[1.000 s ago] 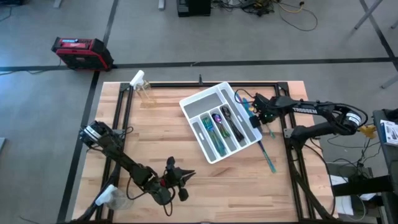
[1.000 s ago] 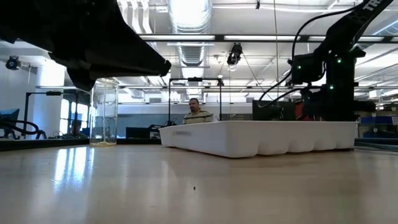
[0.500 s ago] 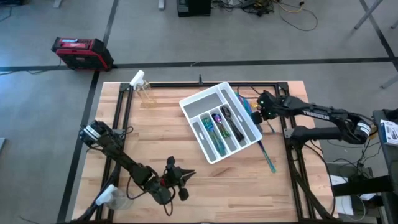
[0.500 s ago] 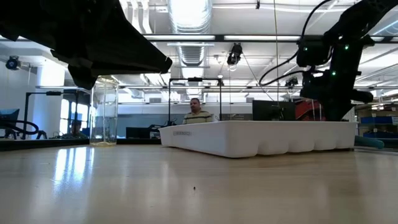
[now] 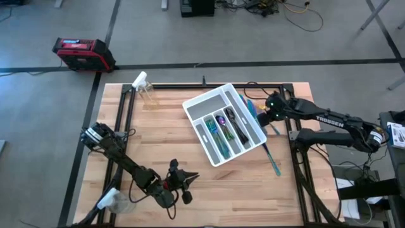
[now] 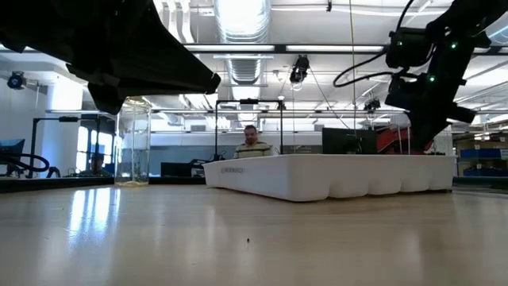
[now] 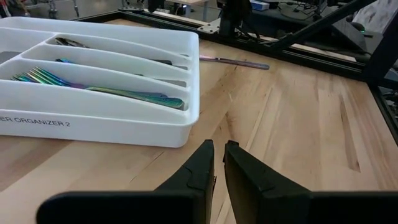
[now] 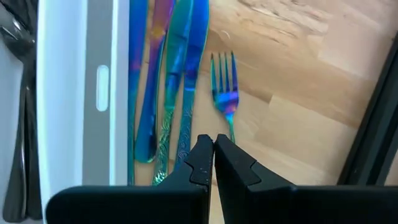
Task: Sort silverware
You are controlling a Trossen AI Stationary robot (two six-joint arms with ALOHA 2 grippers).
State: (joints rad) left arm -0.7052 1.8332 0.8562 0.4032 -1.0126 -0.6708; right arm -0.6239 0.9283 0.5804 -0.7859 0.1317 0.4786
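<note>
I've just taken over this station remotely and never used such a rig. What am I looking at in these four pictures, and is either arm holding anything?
Two dark robot arms work at a wooden table. One picture looks down from above, one level across the tabletop, and one from each wrist. A white tray already holds some silverware. More pieces, including a loose fork, lie on the wood beside it. The right gripper hovers above them, shut and empty. The left gripper waits near the table's front edge, also shut and empty.

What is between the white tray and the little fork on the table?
In the right wrist view, four iridescent knives lie side by side on the wood between the white tray wall and the fork.
</note>
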